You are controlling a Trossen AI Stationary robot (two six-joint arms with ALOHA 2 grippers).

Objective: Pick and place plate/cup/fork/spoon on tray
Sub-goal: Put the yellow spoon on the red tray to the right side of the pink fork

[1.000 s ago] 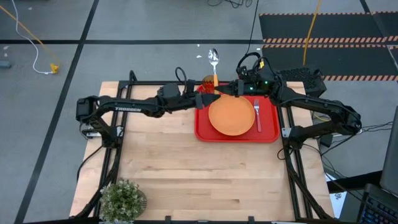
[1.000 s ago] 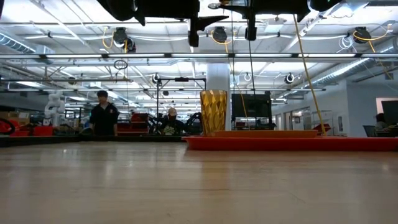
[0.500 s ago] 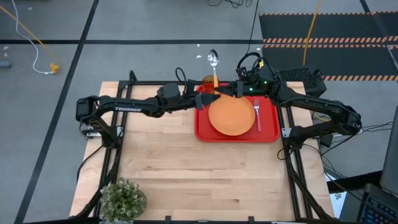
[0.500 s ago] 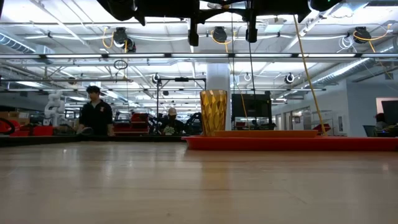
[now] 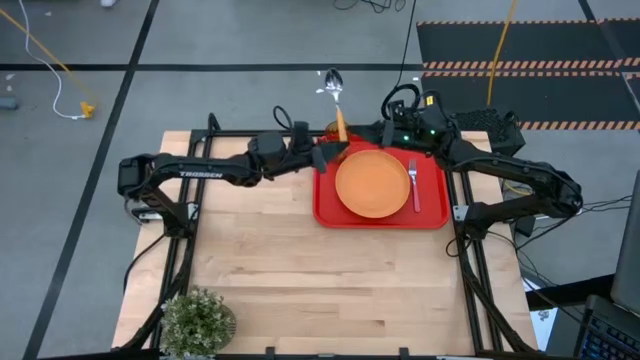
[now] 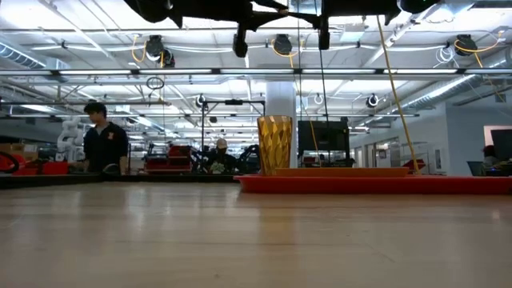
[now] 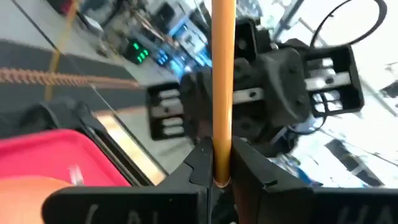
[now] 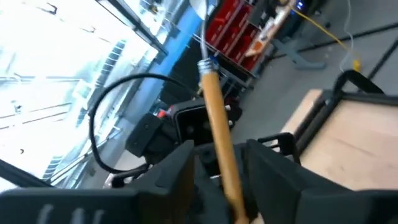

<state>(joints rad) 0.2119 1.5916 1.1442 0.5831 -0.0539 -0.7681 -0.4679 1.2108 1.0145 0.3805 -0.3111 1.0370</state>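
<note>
The spoon (image 5: 335,100), with a silver bowl and a yellow-orange handle, is held above the tray's far left corner, its bowl toward the far side. My left gripper (image 5: 330,152) is shut on its handle. My right gripper (image 5: 380,137) faces it, open; its fingers (image 8: 267,165) stand on either side of the handle (image 8: 217,124), apart from it. On the red tray (image 5: 432,215) lie the orange plate (image 5: 372,185) and, to the plate's right, the red-handled fork (image 5: 413,186). The amber cup (image 6: 274,144) stands upright at the tray's far left corner. My left gripper pinches the spoon's handle near its free end (image 7: 221,163) between its two fingers, which come from the table's left side. The handle stands out past the fingertips, bowl end away from the gripper. The spoon is lifted clear of the tray and the table.
A small potted plant (image 5: 197,320) stands at the table's near left corner. The bare wooden top (image 5: 300,270) stretches left of and in front of the tray. In the low view a person (image 6: 100,148) walks in the room beyond the table.
The spoon has tipped, its bowl end swinging toward the table's left and far edge while its handle end stays by my left gripper. My right gripper has drawn back a little toward the far side.
</note>
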